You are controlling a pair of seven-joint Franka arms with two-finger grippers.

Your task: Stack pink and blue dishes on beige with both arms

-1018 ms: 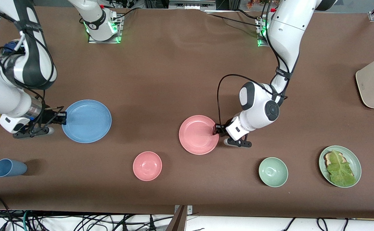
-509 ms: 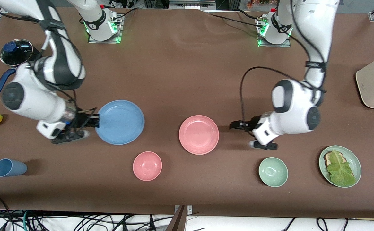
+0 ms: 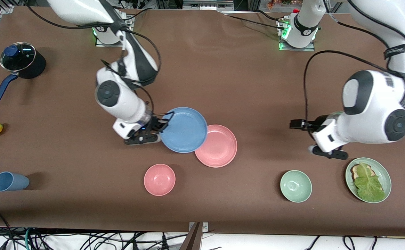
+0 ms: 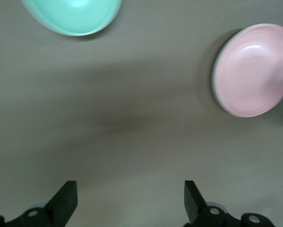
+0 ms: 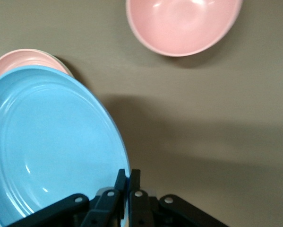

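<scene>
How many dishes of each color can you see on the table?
Pink: 2, a plate and a bowl
Blue: 2, a plate held by the right gripper and a cup
Green: 2, a bowl and a plate with toast and lettuce
Total: 6

I saw the blue plate (image 3: 184, 130) pinched at its rim, overlapping the pink plate's (image 3: 218, 147) edge. The pink one lay flat mid-table (a beige rim beneath it).
</scene>
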